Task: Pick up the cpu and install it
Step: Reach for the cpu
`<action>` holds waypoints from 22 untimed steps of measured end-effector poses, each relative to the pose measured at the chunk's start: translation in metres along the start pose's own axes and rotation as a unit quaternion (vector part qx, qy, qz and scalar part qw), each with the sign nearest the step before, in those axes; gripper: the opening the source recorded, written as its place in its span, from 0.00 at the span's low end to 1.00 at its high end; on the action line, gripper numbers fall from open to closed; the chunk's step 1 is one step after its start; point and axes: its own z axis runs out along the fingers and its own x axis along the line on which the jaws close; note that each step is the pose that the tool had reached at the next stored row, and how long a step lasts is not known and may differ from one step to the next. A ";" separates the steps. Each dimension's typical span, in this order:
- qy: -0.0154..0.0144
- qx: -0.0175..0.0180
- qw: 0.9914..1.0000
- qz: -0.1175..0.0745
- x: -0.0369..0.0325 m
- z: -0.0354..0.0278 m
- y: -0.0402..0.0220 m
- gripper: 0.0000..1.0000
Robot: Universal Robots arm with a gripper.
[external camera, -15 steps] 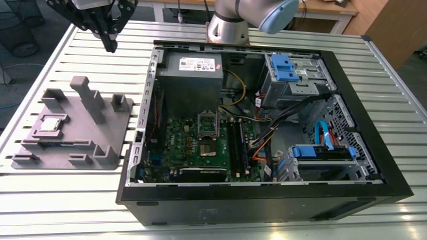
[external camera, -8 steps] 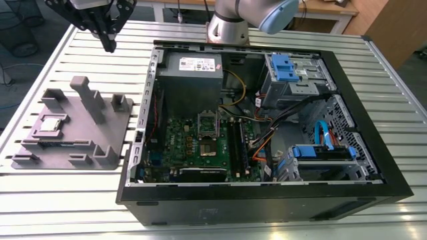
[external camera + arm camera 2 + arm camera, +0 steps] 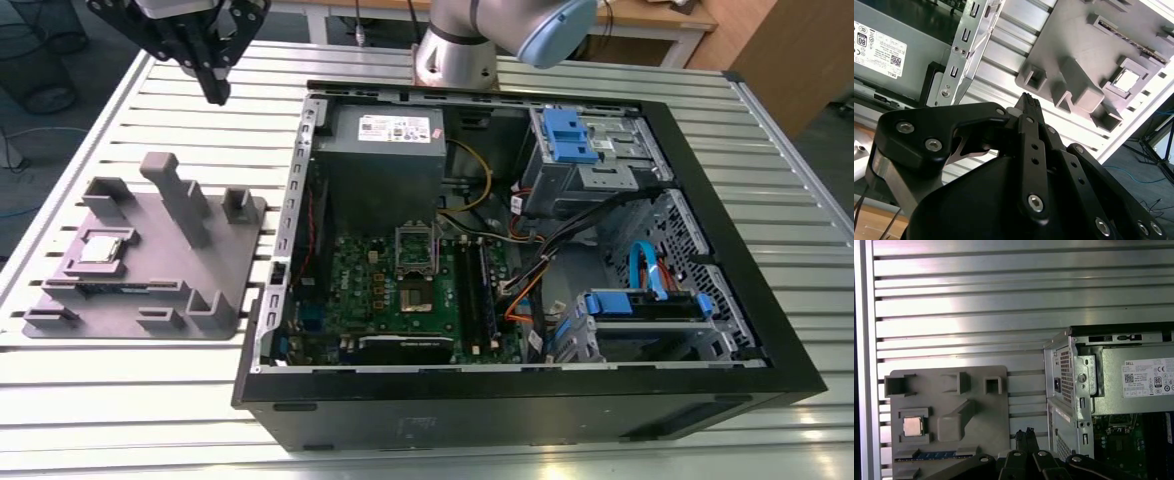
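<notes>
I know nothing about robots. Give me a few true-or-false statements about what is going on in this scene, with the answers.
1. The cpu sits in a recess of the grey tray. True.
2. The gripper is holding the cpu. False: it hangs in the air apart from the tray, fingers together, with nothing in it.
3. The computer case lies on its side with its inside open to view. True.
4. The grey tray is inside the computer case. False: it lies on the slatted table beside the case, on the exterior view's left.
</notes>
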 end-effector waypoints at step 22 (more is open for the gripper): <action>0.000 0.000 1.000 0.000 0.0069 -0.0002 -0.0005 0.11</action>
